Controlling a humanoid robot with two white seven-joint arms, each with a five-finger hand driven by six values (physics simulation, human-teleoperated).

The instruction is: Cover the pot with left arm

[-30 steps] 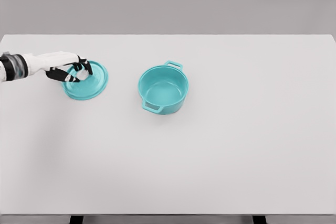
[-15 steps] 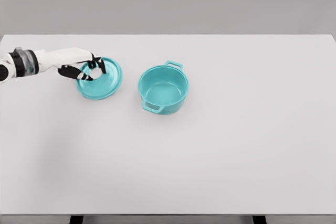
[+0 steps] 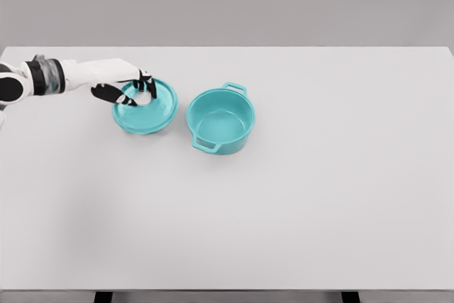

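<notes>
Left hand, white with black fingers, is curled around the knob of the round teal lid, fingers closed on it from above; arm comes in from the far left edge. Lid sits just left of the open teal 2-handled pot, near it but not touching, both on the white table. Whether the lid is lifted or resting on the table can't be told. Risks: the grip looks like a fingertip pinch, so the lid could tilt or slip out; carried too low, its right rim could hit the pot wall and shove the pot; landing off-centre would leave it cocked on the rim. Right arm not visible.
</notes>
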